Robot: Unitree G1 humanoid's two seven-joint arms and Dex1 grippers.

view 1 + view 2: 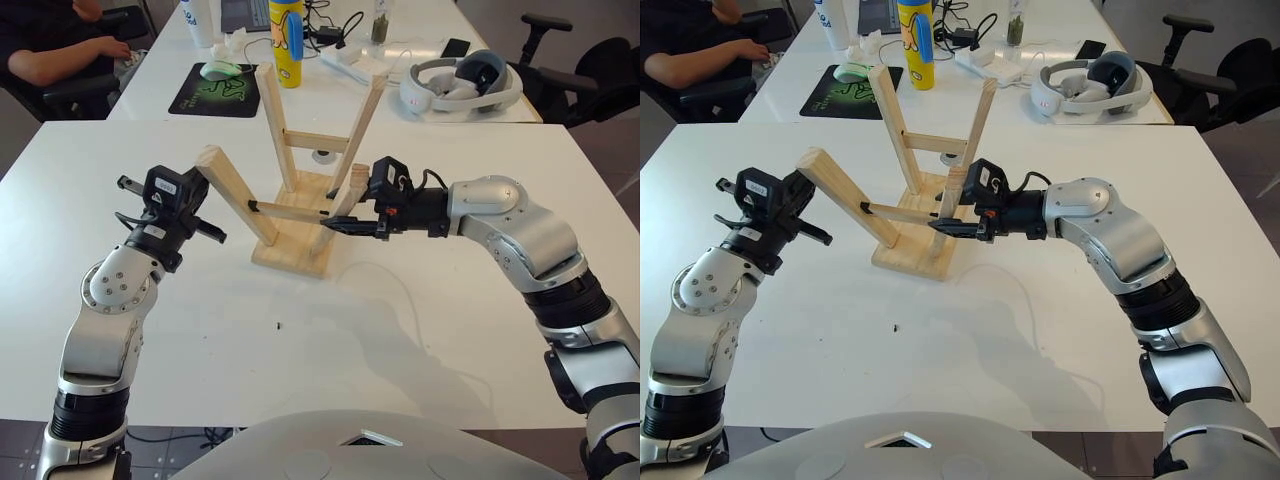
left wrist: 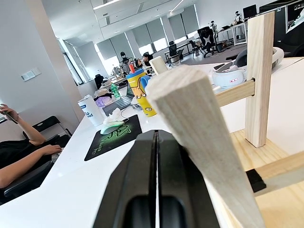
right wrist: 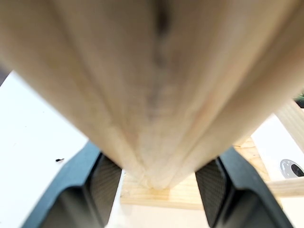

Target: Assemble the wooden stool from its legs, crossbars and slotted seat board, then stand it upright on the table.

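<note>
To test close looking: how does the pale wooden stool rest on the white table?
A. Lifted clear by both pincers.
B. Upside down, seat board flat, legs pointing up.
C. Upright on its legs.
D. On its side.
B: the flat pale wooden seat board lies on the white table, the square wooden legs rise from it, and the right pincer grips one wooden leg.

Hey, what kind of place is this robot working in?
Probably an open-plan office: a mouse on a mouse pad, a headset and a laptop on the neighbouring desk, with office chairs around.
</note>
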